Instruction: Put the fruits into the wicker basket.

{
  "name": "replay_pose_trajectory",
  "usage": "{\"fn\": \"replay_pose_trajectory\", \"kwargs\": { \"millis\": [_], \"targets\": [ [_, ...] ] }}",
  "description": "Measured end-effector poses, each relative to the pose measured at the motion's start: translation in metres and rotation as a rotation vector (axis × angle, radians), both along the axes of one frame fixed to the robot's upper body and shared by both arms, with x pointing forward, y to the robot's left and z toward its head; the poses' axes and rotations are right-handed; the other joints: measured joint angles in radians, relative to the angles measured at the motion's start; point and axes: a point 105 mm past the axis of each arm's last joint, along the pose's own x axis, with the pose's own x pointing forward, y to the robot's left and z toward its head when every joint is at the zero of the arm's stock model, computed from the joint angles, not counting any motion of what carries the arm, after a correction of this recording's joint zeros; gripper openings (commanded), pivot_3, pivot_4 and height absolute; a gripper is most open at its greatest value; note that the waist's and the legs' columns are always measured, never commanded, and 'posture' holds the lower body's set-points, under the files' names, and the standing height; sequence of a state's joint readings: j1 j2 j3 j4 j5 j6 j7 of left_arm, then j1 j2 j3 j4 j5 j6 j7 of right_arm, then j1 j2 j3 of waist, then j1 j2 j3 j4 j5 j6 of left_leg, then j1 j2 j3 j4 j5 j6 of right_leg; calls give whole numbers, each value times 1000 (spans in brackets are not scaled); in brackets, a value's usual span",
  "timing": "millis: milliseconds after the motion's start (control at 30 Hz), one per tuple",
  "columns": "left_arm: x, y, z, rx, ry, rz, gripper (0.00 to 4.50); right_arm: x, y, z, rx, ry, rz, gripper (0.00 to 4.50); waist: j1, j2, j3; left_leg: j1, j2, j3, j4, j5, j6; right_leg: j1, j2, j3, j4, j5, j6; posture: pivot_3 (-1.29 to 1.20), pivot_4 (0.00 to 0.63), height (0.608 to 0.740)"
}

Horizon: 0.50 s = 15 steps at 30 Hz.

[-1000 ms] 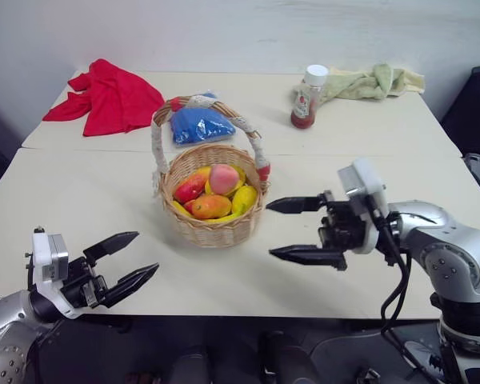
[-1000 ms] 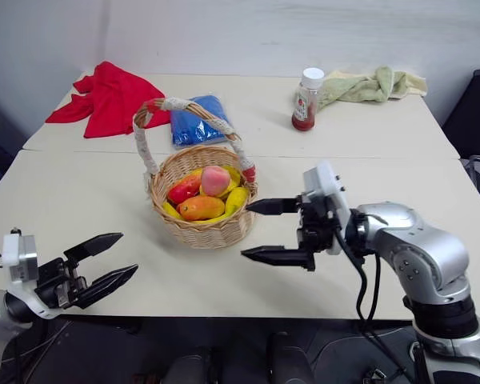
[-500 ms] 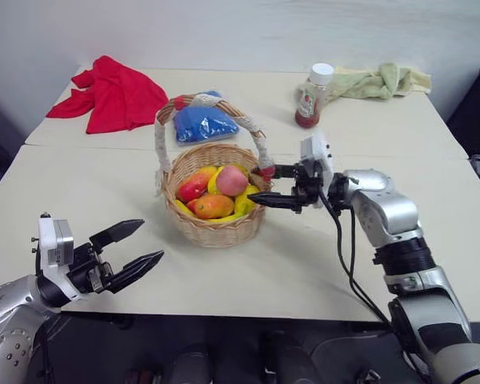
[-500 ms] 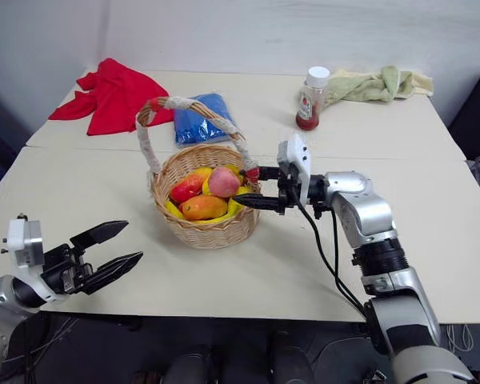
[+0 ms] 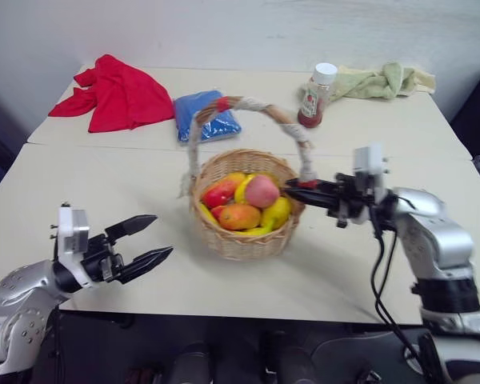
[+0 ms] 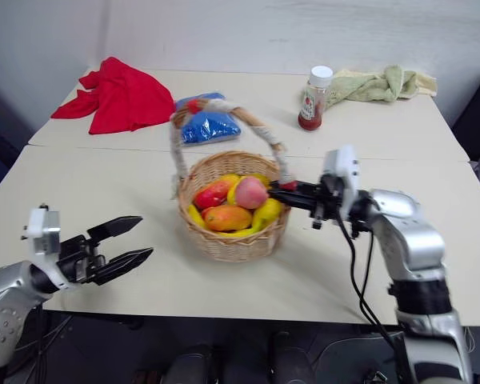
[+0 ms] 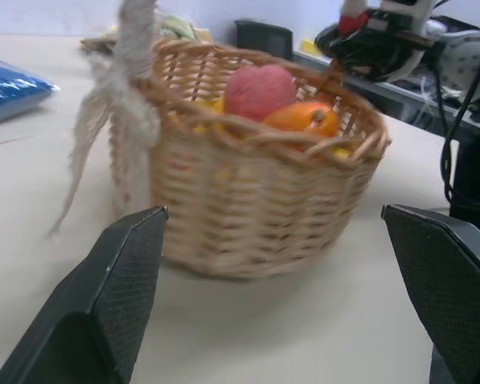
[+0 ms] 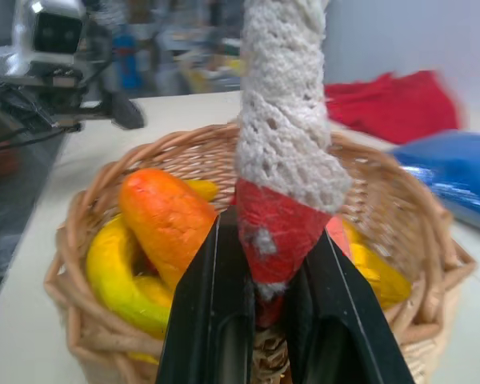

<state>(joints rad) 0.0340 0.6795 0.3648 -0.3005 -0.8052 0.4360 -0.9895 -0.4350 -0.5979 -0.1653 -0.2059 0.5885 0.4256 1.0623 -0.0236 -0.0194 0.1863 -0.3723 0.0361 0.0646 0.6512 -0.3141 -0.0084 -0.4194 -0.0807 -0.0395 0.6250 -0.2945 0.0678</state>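
the right tool (image 5: 298,186) is clenched on the red base of the basket (image 5: 248,232) handle, right at the rim on the side facing it. the fruits (image 5: 246,204) lie piled inside, just past its tips. the left tool (image 5: 148,242) hangs released, well apart from the basket, over the desk (image 5: 104,184). pulling on that low, one-sided grip could tilt the basket and spill the peach (image 5: 262,191) on top, or let the handle slip free.
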Motion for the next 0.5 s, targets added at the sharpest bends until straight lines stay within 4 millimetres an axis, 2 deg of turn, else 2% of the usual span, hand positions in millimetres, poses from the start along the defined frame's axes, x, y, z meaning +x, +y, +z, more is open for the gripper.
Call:
{"fn": "replay_pose_trajectory", "kwargs": {
  "millis": [100,133,300,467,500],
  "targets": [
    [7,-4,0,-3,0,-42,4500,-6,-36,11,60,-48,-204,129,-3,0,0,2,0,1,0,0,0,1,1,1,1,0,0,0,150,740],
    [9,-7,0,-3,2,-65,4500,-9,-53,13,72,-65,-298,129,-3,0,0,3,0,1,0,0,0,1,1,1,1,0,0,0,150,740],
    [21,-15,-2,-3,9,-124,4500,-13,-119,-1,96,-93,-643,129,-5,0,0,3,-1,2,1,1,0,2,2,2,2,0,1,0,150,740],
    [26,-24,0,5,-10,-171,4500,-3,-147,-16,120,-76,-762,129,-8,0,0,5,-1,3,0,1,1,2,3,3,3,1,1,0,150,740],
    [28,-24,0,6,-13,-170,4500,1,-152,-21,132,-57,-778,479,-7,0,0,4,-1,3,1,1,1,2,3,3,3,1,1,0,150,740]
  ]
}}
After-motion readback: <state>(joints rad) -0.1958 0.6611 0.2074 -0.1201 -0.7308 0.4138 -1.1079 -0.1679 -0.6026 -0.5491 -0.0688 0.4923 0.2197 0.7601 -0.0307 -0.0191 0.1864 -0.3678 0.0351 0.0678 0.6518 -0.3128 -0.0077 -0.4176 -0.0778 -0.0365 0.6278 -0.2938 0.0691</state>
